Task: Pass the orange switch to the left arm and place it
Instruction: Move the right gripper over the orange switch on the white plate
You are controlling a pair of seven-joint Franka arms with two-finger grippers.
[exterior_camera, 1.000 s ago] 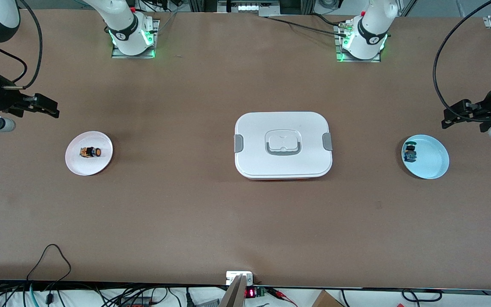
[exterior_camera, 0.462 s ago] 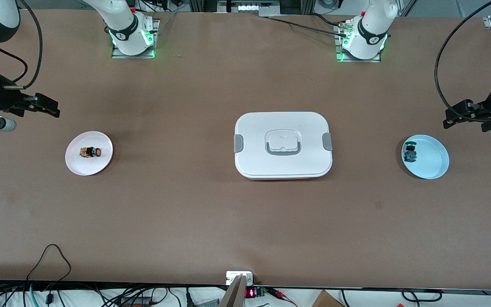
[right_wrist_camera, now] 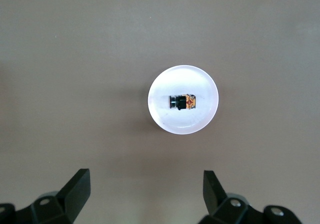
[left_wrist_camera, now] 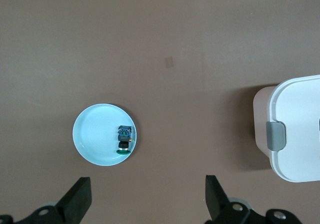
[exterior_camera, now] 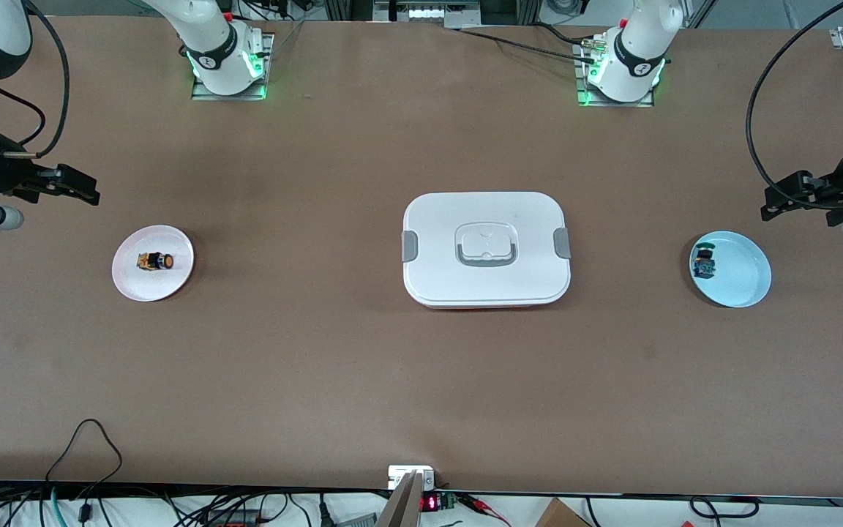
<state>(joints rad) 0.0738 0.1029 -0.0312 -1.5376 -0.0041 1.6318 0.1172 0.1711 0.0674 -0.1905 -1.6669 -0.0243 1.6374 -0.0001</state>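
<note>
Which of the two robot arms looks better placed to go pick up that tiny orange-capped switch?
The right arm. Its open right gripper hangs beside the pale pink plate holding the tiny orange-capped switch. The open left gripper waits at the table's other end, past the large white lidded box.

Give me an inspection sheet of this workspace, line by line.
Surface: brown table, one small mark.
Job's things: orange switch lies on its side on the pink plate toward the right arm's end; closed box mid-table.
Clutter: green-capped switch on the blue plate toward the left arm's end.
Grippers: right gripper open, over bare table by the pink plate; left gripper open, over bare table by the blue plate; both empty.
Cables: black loop on the table's near edge.
Surroundings: electronics and wiring past the near edge.
</note>
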